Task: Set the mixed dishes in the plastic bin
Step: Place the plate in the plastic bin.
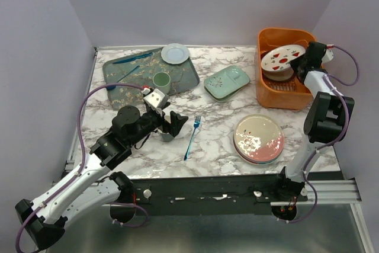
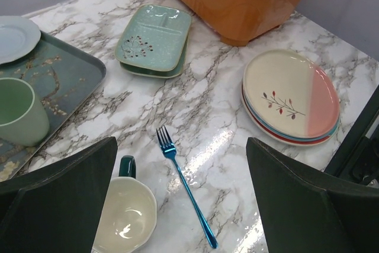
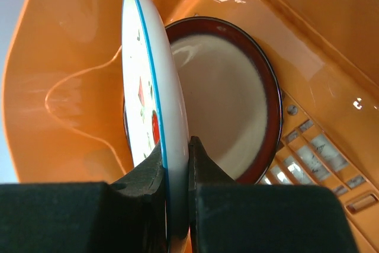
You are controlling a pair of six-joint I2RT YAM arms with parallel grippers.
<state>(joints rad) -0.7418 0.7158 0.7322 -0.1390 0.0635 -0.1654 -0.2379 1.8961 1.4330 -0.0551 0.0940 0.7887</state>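
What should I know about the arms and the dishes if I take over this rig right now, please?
Right gripper: shut on the rim of the white plate with red marks, held inside the orange bin; not yet released.
Left gripper: open, holding nothing, over the mug on the table.
Done: a dark-rimmed dish lies in the bin.
Left: release this plate, then bin the mug, the plate stack and the pale-green divided dish, all on the table outside the bin.
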